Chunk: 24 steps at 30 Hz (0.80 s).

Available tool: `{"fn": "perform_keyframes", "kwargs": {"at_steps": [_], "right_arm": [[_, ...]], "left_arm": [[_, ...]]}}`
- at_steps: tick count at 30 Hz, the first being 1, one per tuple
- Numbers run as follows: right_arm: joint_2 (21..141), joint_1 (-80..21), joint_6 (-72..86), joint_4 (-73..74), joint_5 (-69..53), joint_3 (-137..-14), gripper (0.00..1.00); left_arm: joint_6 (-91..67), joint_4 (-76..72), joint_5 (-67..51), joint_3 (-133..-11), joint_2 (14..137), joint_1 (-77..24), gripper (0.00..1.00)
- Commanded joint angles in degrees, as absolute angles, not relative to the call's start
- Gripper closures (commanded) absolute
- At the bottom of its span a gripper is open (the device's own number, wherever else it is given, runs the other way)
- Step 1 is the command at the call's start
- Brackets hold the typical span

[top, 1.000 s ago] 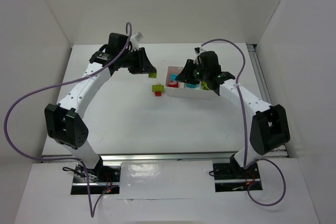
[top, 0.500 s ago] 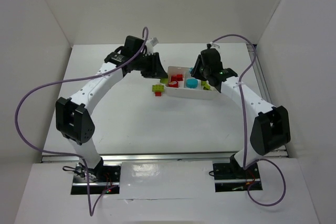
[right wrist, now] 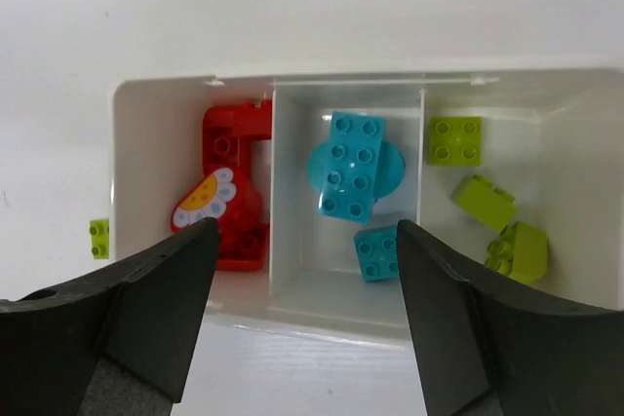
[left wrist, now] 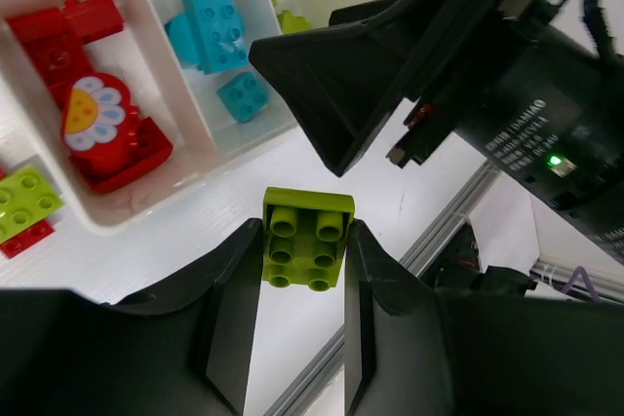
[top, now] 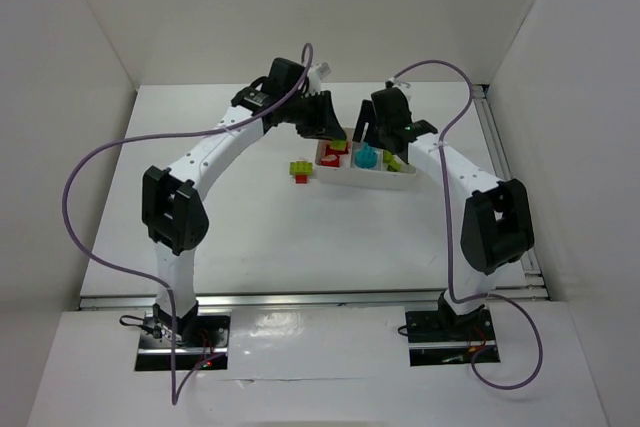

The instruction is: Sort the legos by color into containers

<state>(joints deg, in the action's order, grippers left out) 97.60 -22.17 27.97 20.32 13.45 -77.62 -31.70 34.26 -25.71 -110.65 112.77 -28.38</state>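
Left wrist view has the left gripper (left wrist: 304, 241) clamped on a single yellow-green brick (left wrist: 310, 252), one finger on each side wall and the studs facing the camera, so the brick can drop flat once the fingers part. The brick hangs over bare table just past the lower right edge of the white tray (left wrist: 180, 185), not over any compartment. Judging by colour, it belongs in the section at the upper right of this frame, where only a sliver of yellow-green shows.

Right wrist view looks straight down with the right gripper (right wrist: 307, 241) spread wide and holding nothing, apparently waiting above the middle compartment. The left compartment holds red pieces (right wrist: 232, 211), one printed with a flower. The middle holds cyan pieces (right wrist: 351, 165): a long brick lying over a rounded one, and a small square one below. The right holds three yellow-green pieces (right wrist: 485, 200).

Top external view shows a yellow-green brick (top: 299, 171) stacked on a red one, lying on the table (top: 250, 217) just left of the tray, unsorted.
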Motion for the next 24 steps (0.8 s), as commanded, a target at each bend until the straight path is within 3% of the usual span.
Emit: {"fn": "perform_keyframes", "kwargs": {"at_steps": [1, 9, 18, 20, 21, 23, 24], "right_arm": [[90.47, -20.13, 27.42, 22.06, 18.8, -80.51, 0.2], [70.94, -9.59, 29.36, 25.56, 24.08, -69.0, 0.23], [58.28, -3.78, 30.5, 33.82, 26.45, -66.97, 0.23], [57.74, -3.16, 29.79, 35.24, 26.98, -67.58, 0.23], [57.74, -3.16, 29.79, 35.94, 26.98, -67.59, 0.23], [57.74, -3.16, 29.79, 36.47, 26.98, -68.29, 0.23], [57.74, -3.16, 29.79, 37.0, 26.98, -68.29, 0.23]], "left_arm": [[-32.86, 33.31, -27.69, -116.26, 116.79, -29.79, 1.0], [-36.82, 29.1, -31.72, -133.49, 131.29, -35.41, 1.0], [-45.17, 15.65, -32.34, -141.33, 144.84, -37.09, 0.99], [-46.23, 12.93, -31.82, -141.86, 145.37, -37.09, 0.83], [-46.75, 12.14, -31.82, -141.86, 145.98, -37.09, 0.65], [-46.76, 10.99, -31.82, -141.86, 146.51, -37.09, 0.46], [-46.76, 10.2, -31.82, -142.38, 146.51, -37.09, 0.23]]}}
